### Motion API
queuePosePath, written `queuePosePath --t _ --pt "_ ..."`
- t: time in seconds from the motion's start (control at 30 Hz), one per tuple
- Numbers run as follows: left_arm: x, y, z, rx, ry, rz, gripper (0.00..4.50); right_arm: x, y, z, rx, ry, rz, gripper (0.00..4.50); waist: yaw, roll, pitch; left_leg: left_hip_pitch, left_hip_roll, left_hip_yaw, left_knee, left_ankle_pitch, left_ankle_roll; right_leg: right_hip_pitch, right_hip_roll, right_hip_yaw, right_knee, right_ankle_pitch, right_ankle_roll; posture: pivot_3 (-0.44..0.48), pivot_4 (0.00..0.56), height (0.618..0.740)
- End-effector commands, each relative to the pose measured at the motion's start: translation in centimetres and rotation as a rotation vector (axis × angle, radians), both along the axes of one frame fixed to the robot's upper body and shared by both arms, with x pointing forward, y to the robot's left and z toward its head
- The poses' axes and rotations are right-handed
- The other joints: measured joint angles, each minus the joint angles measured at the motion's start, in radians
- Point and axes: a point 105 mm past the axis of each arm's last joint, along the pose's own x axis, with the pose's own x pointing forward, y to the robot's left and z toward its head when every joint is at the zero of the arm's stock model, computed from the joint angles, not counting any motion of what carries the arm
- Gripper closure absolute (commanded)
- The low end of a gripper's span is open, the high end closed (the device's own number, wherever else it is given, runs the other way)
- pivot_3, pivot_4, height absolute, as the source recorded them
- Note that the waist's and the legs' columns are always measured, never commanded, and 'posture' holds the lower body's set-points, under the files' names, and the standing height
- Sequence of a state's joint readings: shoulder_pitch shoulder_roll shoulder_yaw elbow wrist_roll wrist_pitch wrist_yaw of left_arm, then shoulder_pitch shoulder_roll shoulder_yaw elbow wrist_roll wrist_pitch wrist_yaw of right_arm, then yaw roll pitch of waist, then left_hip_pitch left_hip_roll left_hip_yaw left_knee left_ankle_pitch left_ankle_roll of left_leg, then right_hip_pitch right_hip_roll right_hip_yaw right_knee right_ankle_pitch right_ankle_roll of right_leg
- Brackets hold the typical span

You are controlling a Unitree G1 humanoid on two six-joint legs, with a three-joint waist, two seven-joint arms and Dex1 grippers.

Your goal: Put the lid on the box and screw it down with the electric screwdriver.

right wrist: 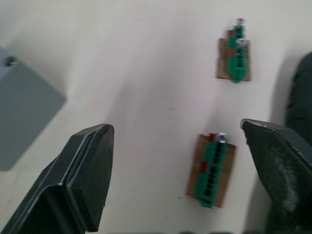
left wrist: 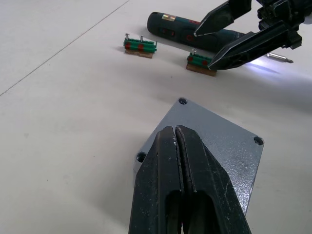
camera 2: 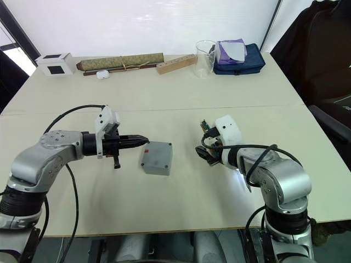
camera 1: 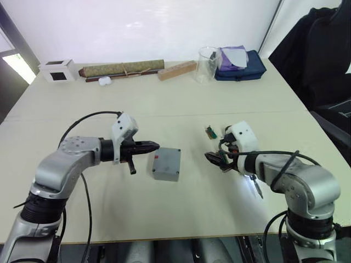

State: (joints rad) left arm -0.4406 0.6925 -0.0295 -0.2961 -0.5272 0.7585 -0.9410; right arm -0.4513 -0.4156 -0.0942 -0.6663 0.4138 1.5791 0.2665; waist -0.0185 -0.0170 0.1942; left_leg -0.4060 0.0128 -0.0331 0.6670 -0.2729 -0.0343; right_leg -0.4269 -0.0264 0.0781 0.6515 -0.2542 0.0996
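Grey cast metal marks the box (camera 1: 166,164), which sits on the pale table (camera 1: 181,109) between the two arms with the lid (left wrist: 214,141) already lying flat on top, its corner screw holes showing in the left wrist view. A small red mark shows on the top face near one edge.

Just beside the box, on the robot's left, the left gripper (camera 1: 156,146) hovers with its two black fingers pressed together and nothing between them, the tips pointing over the near edge of the lid.

On the other side of the box, a little apart, the right gripper (camera 1: 214,159) has its fingers spread wide and empty, low over the table. Under and around it lie two small green terminal blocks (right wrist: 213,170) on brown bases, one closer to the box than the other. The electric screwdriver (left wrist: 195,34) lies on the table just behind them, dark blue-black, its thin bit (camera 1: 257,188) pointing away from the box.

Along the far edge stand a white cube (camera 1: 57,70), a rolled olive mat (camera 1: 122,69), a wooden block (camera 1: 177,70), a clear beaker (camera 1: 207,64) and a dark blue pouch (camera 1: 244,67).
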Motion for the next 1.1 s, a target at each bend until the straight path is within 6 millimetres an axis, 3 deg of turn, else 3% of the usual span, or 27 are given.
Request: queuePosePath --t 0.03,0.37,0.47,0.5,0.57,1.1 --pt "-0.3 -0.8 0.7 -0.011 -0.043 -0.022 4.5 -0.1 0.1 0.6 -0.006 -0.02 -0.013 0.03 -0.001 0.0 0.0 0.0 0.0 0.0 0.0 0.0 0.0 0.0 0.0 0.0 0.0 0.0 0.0 0.0 0.15 0.74" --pt "-0.3 -0.9 0.5 -0.006 -0.051 -0.014 4.5 0.7 -0.3 -0.3 -0.02 0.025 -0.062 0.03 -0.004 0.0 0.0 0.0 0.0 0.0 0.0 0.0 0.0 0.0 0.0 0.0 0.0 0.0 0.0 0.0 0.15 0.74" --pt "-0.4 -1.0 0.5 -0.007 -0.052 -0.014 4.5 1.0 -0.1 -0.6 -0.021 0.035 -0.08 0.66 -0.004 0.0 0.0 0.0 0.0 0.0 0.0 0.0 0.0 0.0 0.0 0.0 0.0 0.0 0.0 0.0 0.15 0.74" --pt "-0.4 -1.0 0.5 -0.006 -0.055 -0.015 4.5 1.1 0.0 -0.6 -0.017 0.037 -0.078 1.18 -0.003 0.0 0.0 0.0 0.0 0.0 0.0 0.0 0.0 0.0 0.0 0.0 0.0 0.0 0.0 0.0 0.15 0.74" --pt "-0.4 -1.0 0.5 -0.006 -0.058 -0.016 4.5 1.1 0.1 -0.6 -0.016 0.037 -0.078 1.7 -0.003 0.0 0.0 0.0 0.0 0.0 0.0 0.0 0.0 0.0 0.0 0.0 0.0 0.0 0.0 0.0 0.15 0.74" --pt "-0.1 -1.3 0.5 -0.009 -0.066 -0.015 4.5 1.9 -0.1 -0.9 -0.038 0.035 -0.129 1.7 -0.004 0.0 0.0 0.0 0.0 0.0 0.0 0.0 0.0 0.0 0.0 0.0 0.0 0.0 0.0 0.0 0.15 0.74"
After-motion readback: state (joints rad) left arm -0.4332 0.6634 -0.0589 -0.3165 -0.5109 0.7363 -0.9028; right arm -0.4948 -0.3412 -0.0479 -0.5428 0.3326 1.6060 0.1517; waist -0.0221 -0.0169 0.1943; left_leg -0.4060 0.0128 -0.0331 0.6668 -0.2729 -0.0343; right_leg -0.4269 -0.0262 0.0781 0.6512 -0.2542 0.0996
